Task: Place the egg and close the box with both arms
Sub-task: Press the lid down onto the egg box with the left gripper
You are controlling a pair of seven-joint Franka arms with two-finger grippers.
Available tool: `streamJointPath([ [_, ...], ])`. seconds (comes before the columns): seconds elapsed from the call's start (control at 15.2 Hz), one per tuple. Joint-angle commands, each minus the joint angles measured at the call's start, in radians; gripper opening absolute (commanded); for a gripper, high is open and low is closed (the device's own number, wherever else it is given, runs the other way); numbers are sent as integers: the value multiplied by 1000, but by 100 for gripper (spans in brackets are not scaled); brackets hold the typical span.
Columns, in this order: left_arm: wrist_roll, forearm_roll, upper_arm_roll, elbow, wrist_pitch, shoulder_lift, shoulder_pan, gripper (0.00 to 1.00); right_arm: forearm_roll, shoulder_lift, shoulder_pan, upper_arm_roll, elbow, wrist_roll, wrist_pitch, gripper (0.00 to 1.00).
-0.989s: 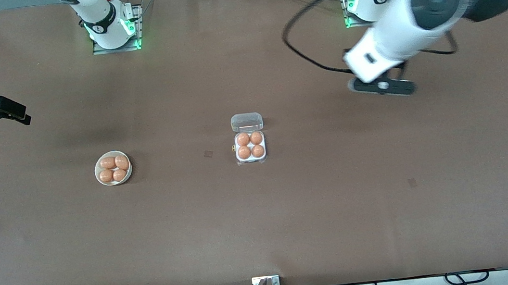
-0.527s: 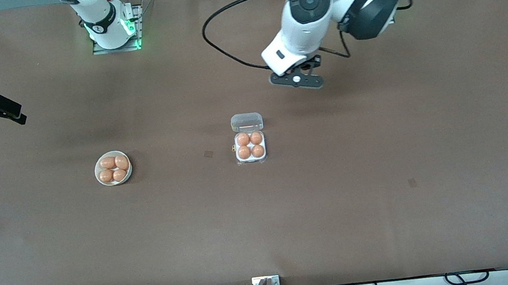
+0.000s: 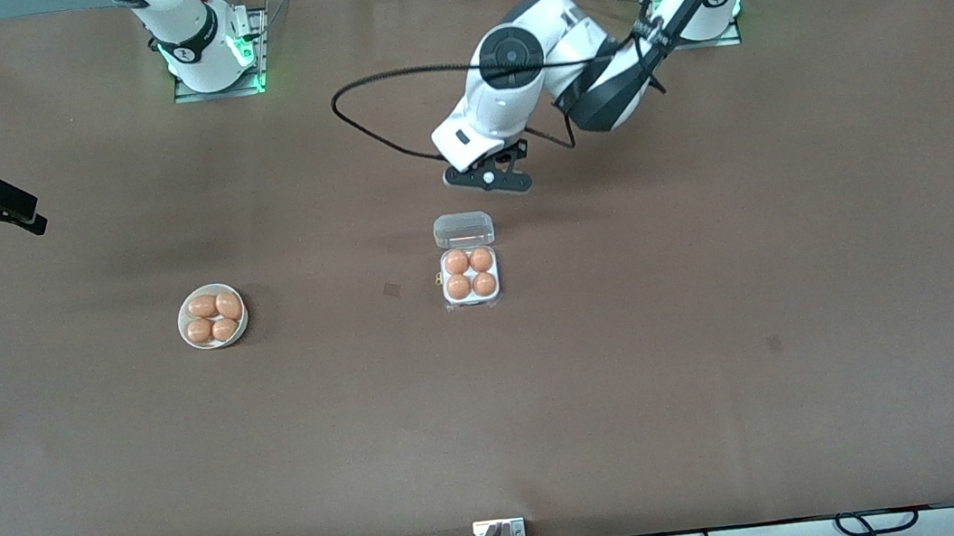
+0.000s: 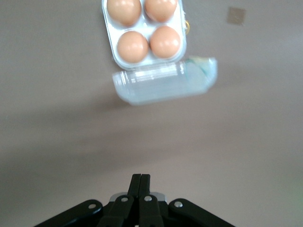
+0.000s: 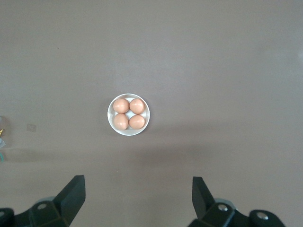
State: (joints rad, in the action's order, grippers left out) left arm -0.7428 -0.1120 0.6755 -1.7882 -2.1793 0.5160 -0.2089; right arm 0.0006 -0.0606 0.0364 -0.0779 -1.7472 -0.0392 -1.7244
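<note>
The box (image 3: 470,275) sits mid-table, its white tray holding several orange-brown eggs (image 3: 456,262), every cell filled. Its clear lid (image 3: 463,230) stands open on the side toward the robots' bases. My left gripper (image 3: 489,177) is shut and empty, hovering over bare table just past the lid. In the left wrist view the shut left gripper (image 4: 140,177) is apart from the lid (image 4: 165,85) and the tray (image 4: 110,47). My right gripper (image 3: 15,211) is open and empty, high over the right arm's end of the table; it also shows in the right wrist view (image 5: 138,189).
A round white dish (image 3: 184,325) with several more eggs stands toward the right arm's end, level with the box; it also shows in the right wrist view (image 5: 146,109). A black cable loops from the left arm above the table near the lid.
The left arm has swung in from its own end of the table and lowered its shut gripper to just beside the open lid. The right gripper has barely shifted.
</note>
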Motion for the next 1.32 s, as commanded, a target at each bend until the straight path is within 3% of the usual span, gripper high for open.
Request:
streamJointPath([
  [0.0,-102,-138,1,93,-55,140,-30,1,-2,7,-29,10,14,10,0,100],
  [0.33,-159,-279,-30,105,-241,231,-41,1,-2,4,-73,39,15,27,-4,100],
  [0.59,-145,-299,-69,292,-318,343,-32,1,-2,4,-93,62,14,41,2,100],
  [0.73,-148,-298,-68,291,-309,325,-24,1,-1,4,-127,110,14,41,2,100],
  [1.25,-101,-295,-39,294,132,173,22,1,2,4,-128,116,14,35,17,100],
])
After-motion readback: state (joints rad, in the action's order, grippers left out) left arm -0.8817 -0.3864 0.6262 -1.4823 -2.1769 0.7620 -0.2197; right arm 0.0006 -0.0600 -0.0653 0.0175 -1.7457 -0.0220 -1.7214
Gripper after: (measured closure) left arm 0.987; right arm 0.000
